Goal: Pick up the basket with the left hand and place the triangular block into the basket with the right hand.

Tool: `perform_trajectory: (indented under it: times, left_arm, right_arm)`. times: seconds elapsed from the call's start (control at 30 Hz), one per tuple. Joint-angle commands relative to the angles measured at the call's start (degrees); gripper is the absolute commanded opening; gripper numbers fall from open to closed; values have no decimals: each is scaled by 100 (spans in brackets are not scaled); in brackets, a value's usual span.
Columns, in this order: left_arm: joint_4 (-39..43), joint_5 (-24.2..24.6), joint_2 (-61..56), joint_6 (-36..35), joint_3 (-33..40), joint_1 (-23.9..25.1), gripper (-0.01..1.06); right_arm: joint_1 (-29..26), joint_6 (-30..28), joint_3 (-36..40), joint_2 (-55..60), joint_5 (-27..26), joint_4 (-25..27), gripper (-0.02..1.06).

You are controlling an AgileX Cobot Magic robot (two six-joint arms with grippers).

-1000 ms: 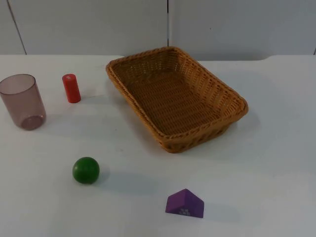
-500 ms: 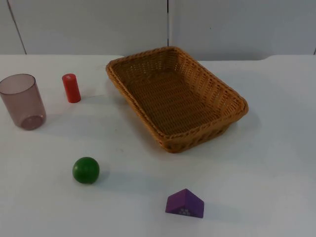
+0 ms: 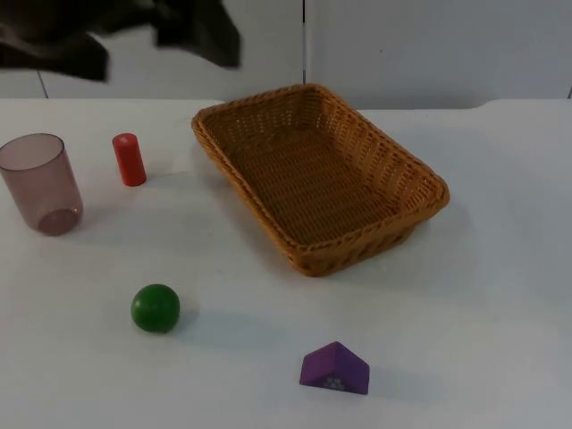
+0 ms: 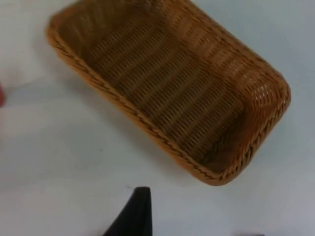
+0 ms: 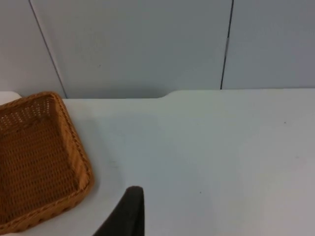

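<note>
While the left pincer (image 3: 192,31) hangs blurred above the white surface (image 3: 500,268), its jaws open, the wicker basket (image 3: 319,175) sits empty; the purple triangular block (image 3: 334,368) lies nearby.

basket (image 3: 317,174) in all three views

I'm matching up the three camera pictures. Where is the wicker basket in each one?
Top view: the basket stands empty at the table's middle, toward the wall.
Left wrist view: the basket lies slantwise, seen from above.
Right wrist view: one end of the basket is seen.
Shared landmark: the white table.
</note>
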Motion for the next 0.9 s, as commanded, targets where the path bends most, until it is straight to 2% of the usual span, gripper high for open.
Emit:
perform_trajectory:
  times: [0.0, 0.17, 0.4, 0.53, 0.63, 0.73, 0.87]
  left_arm:
    - [-88, -367, 464, 28, -66, -168, 105]
    - [-88, -343, 1718, 119, -743, -192, 105]
    - [-482, -616, 2785, 151, -1701, -192, 105]
    - [-492, -593, 3311, 119, -2229, -192, 105]
    - [-492, -561, 3584, -119, -2431, -122, 105]
    - [-465, -366, 3824, -910, -2478, 165, 105]
    - [-465, -219, 3951, -1023, -2478, 493, 105]
  right_arm:
    - [23, 0, -43, -4, -98, -128, 105]
    - [23, -125, -43, -4, -114, -198, 105]
    - [23, -125, -43, -4, -160, -235, 105]
    - [23, -125, -43, -4, -149, -233, 105]
    - [23, -125, -43, -4, -149, -233, 105]
    - [23, -125, -43, -4, -126, -233, 105]
    - [23, -125, -43, -4, -145, -233, 105]
